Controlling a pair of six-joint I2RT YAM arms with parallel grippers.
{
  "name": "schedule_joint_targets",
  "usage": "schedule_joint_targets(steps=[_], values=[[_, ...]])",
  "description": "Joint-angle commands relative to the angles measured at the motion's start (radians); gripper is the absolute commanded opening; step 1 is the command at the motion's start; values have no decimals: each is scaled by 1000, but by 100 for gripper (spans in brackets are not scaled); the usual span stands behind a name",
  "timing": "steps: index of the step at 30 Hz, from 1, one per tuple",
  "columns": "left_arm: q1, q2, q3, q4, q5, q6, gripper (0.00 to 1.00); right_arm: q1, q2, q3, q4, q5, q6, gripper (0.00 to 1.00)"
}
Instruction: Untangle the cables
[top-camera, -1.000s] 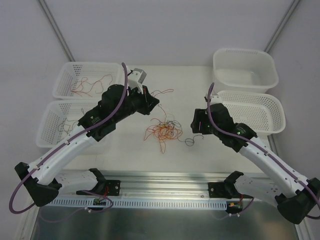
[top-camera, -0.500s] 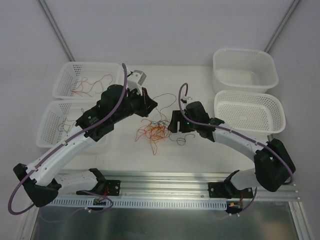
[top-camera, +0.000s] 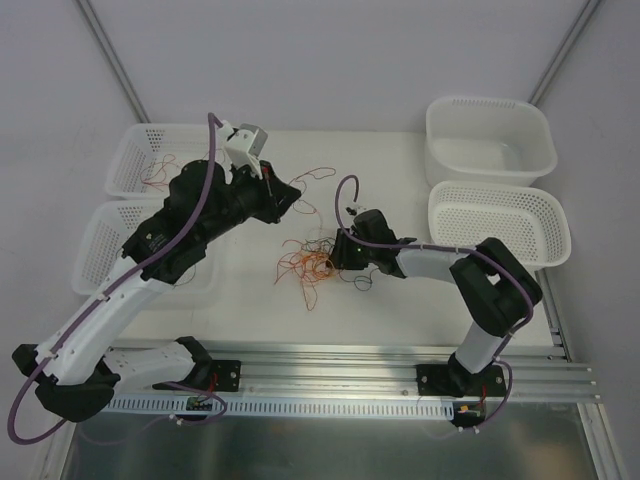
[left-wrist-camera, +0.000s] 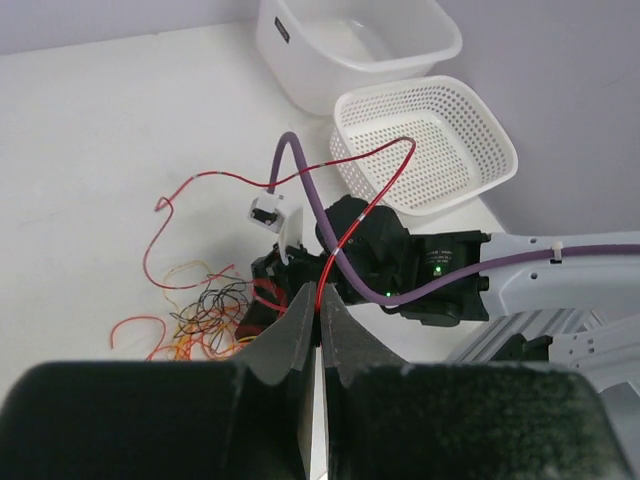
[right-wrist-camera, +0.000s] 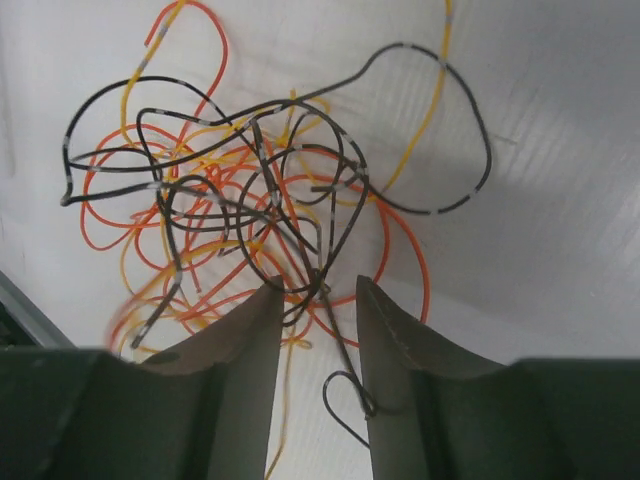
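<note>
A tangle of orange, yellow and black cables (top-camera: 312, 262) lies mid-table. My left gripper (top-camera: 290, 195) hangs above and left of it, shut on a red cable (top-camera: 318, 172). In the left wrist view that red cable (left-wrist-camera: 345, 235) rises from the pinched jaws (left-wrist-camera: 321, 300) and loops out over the table. My right gripper (top-camera: 338, 252) is down at the tangle's right edge. The right wrist view shows it (right-wrist-camera: 318, 285) open, with black strands of the tangle (right-wrist-camera: 250, 210) running between its fingers.
Two white mesh baskets stand at the left, the far one (top-camera: 135, 150) holding red and orange wires, the near one (top-camera: 95, 250) dark wires. A solid white tub (top-camera: 490, 140) and a mesh basket (top-camera: 500, 225) stand at the right. A metal rail (top-camera: 330, 375) runs along the near edge.
My right arm has swung left from beside the right basket down onto the tangle, and its jaws have narrowed. My left gripper has barely moved, still shut on the red cable.
</note>
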Motion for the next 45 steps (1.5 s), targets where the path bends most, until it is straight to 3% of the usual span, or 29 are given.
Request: schedule_joint_targets(steps=[1,5,9,15,18,28,31,35,45], values=[[36,-37,125,-37,-13,29,0,-8,-13,23,9,48,21,36],[67,-31,247,-107,-82,86,0,-76,-65,-31,-48,106,44,17],[95,-14,343,-161,-232,178,0,-143,-158,-66,-138,140,10,15],[154,41,362,-167,-253,222,0,-193,-305,-46,-372,209,-62,16],[208,98,379,-167,-242,238,0,-196,-371,-35,-450,238,-94,23],[506,357,537,-138,-102,244,0,-193,-617,8,-686,226,-209,79],[576,443,604,-135,-76,245,0,-193,-690,11,-743,226,-234,89],[658,553,655,-124,-64,232,0,-193,-773,18,-800,250,-252,96],[862,817,696,-87,-30,175,0,-193,-846,-4,-806,299,-280,98]])
